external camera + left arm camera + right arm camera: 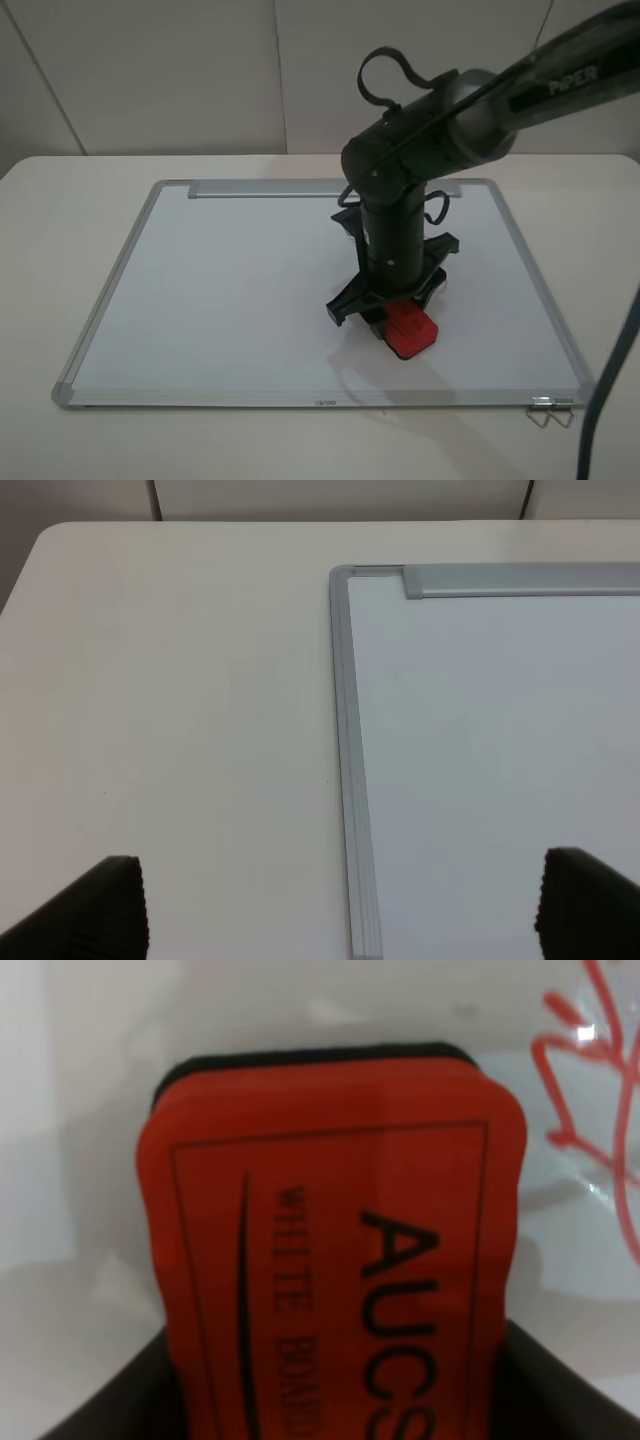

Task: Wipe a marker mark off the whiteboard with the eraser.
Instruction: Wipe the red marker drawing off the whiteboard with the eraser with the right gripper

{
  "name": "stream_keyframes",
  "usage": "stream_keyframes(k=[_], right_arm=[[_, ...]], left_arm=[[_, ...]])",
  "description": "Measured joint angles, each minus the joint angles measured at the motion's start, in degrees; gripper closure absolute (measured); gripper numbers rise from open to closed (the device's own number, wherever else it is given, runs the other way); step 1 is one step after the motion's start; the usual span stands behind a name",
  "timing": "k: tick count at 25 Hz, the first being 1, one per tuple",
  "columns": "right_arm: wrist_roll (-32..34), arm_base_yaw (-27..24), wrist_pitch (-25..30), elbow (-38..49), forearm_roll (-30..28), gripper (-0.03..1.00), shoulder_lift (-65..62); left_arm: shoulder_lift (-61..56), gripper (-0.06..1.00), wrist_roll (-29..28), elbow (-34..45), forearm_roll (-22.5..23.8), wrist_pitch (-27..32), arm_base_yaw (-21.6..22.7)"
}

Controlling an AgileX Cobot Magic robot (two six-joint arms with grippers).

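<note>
The whiteboard (220,300) lies flat on the table, and its far left corner shows in the left wrist view (500,760). My right gripper (400,318) points down over the board's front right part, shut on the red eraser (412,330). In the right wrist view the eraser (340,1220) fills the frame with its dark felt base against the board, held between dark fingers (560,1390). Thin red lines of the marker mark (590,1090) show just beside the eraser; in the exterior view the arm hides the mark. My left gripper (340,910) hangs open in front of the board, holding nothing.
The tray strip (270,188) runs along the board's far edge. A metal binder clip sits on the frame (60,200) at the board's front right corner. A dark cable (610,390) hangs at the right edge.
</note>
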Motion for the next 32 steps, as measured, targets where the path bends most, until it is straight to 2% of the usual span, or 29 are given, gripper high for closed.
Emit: stream_keyframes(k=[10,13,18,27,32], right_arm=[[1.19,-0.08,-4.80,-0.37,-0.16,0.47,-0.31],[2.17,-0.52,-7.83,-3.21,-0.37,0.47,0.82],[2.32,-2.41,-9.53,-10.42,-0.79,0.47,4.13],[2.53,-6.88,-9.27,-22.99,-3.35,0.47,11.22],[2.57,-8.79,-9.36,-25.74,-5.15,0.47,12.80]], left_arm=[[0.00,0.17,0.00,0.00,0.00,0.00,0.00],[0.00,0.17,0.00,0.00,0.00,0.00,0.00],[0.00,0.17,0.00,0.00,0.31,0.00,0.00],[0.00,0.17,0.00,0.00,0.31,0.00,0.00],[0.00,0.17,0.00,0.00,0.35,0.00,0.00]])
